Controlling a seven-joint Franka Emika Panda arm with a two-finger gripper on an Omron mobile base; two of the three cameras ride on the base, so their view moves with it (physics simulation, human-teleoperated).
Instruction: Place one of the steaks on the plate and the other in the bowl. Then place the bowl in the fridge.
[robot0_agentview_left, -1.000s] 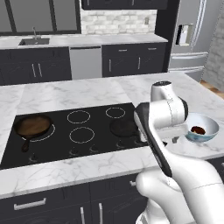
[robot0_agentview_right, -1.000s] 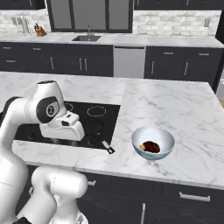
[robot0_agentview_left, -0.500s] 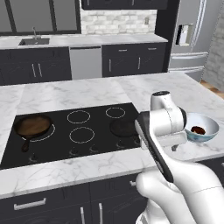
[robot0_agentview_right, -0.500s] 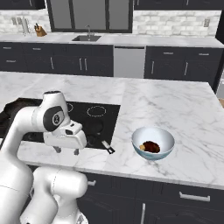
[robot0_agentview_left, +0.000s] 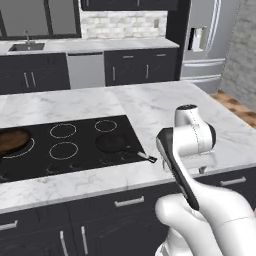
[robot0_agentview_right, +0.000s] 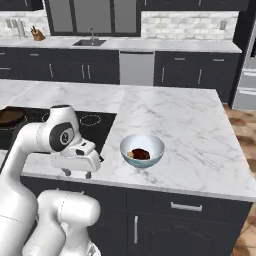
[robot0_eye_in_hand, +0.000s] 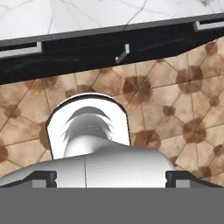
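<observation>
The bowl (robot0_agentview_right: 142, 150) stands near the worktop's (robot0_agentview_right: 190, 130) front edge with a steak (robot0_agentview_right: 139, 154) inside it and bare marble around. The hand (robot0_agentview_right: 79, 159) hangs at the front edge beside the cooktop (robot0_agentview_left: 65, 147); its fingers (robot0_agentview_right: 88, 174) point down, seemingly spread and empty. The fridge (robot0_agentview_left: 207, 42) stands past the far right corner.
</observation>
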